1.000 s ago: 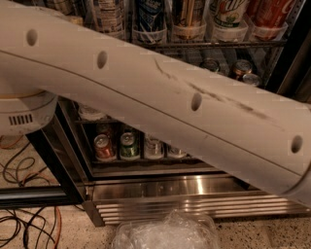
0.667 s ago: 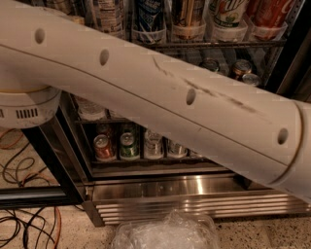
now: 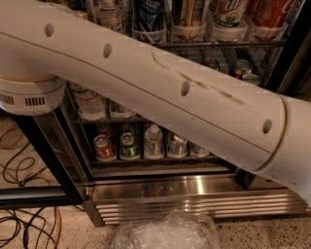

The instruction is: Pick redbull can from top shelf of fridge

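Note:
My white arm (image 3: pixel 160 92) crosses the whole view from upper left to lower right and hides much of the open fridge (image 3: pixel 194 187). My gripper is out of view. Behind the arm, the top shelf (image 3: pixel 218 44) is a dark wire rack with clear plastic trays of tall cans. A slim blue-and-silver can (image 3: pixel 148 14) stands in one tray; it may be the redbull can, and its top is cut off by the frame's edge. Beside it stand other tall cans, one green and white (image 3: pixel 228 12) and one red (image 3: pixel 267 12).
Lower racks hold short soda cans (image 3: pixel 103 147) and small bottles (image 3: pixel 153 142). A stainless-steel base grille (image 3: pixel 194 206) runs along the bottom. The black door frame (image 3: pixel 41 146) stands open at the left. Cables (image 3: pixel 24 219) lie on the floor, and crumpled clear plastic (image 3: pixel 165 233) lies in front.
My arm has slid up and to the left; its joint at the left has risen and a seam near the wrist has come into view at the right. The fridge contents have not moved.

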{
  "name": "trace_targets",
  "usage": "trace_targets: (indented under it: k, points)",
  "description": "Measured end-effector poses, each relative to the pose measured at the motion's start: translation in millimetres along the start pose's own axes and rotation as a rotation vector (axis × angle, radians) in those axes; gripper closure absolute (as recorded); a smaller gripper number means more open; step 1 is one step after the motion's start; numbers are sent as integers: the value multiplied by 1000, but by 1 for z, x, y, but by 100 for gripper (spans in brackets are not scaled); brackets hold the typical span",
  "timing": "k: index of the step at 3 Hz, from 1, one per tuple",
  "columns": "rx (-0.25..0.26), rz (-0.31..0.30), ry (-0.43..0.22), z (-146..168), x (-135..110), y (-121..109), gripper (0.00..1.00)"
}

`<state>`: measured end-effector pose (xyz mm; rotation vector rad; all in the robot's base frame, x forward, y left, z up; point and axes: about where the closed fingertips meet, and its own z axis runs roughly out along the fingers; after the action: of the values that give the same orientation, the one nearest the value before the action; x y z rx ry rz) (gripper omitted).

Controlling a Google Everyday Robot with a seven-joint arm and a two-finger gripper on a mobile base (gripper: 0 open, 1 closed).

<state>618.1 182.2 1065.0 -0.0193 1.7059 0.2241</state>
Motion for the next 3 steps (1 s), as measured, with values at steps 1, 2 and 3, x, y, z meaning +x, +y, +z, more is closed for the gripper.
trace_targets:
  k: [1,2,3]
  points:
    - [5,0,1,10,2,-1,40]
    - [6,6,5,12,4,0,58]
    - [6,6,5,12,4,0,82]
